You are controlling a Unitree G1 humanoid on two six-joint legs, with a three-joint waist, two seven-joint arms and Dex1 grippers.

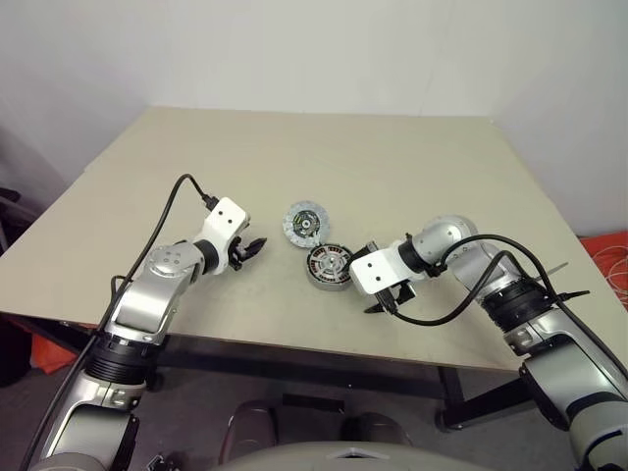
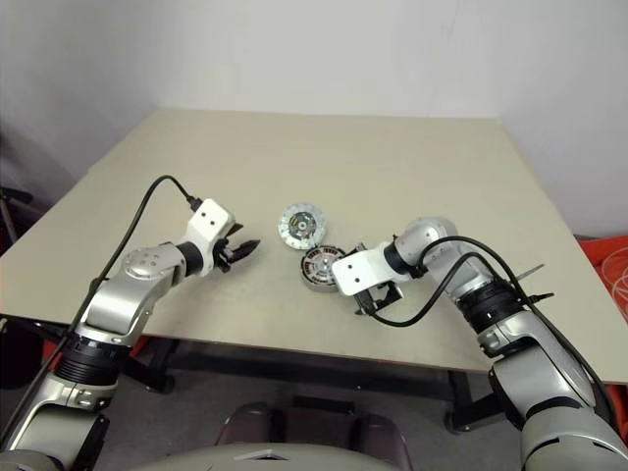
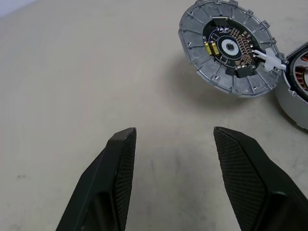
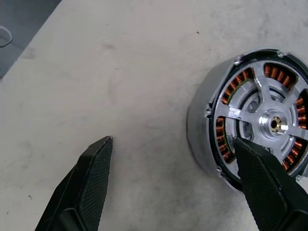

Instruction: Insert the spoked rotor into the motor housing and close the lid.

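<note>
Where the motor housing (image 4: 245,120) sits on the table (image 1: 412,177), the spoked rotor (image 4: 272,122) lies seated inside it over the copper windings. The right gripper (image 1: 385,297), fingers spread wide, stands just beside the housing, one fingertip (image 4: 260,173) overlapping its rim. The lid (image 3: 230,47) lies beyond, wired to the housing, ahead of the left gripper (image 1: 250,247), fingers apart, empty.

Beige table (image 1: 412,177) before a white wall (image 1: 324,49).
</note>
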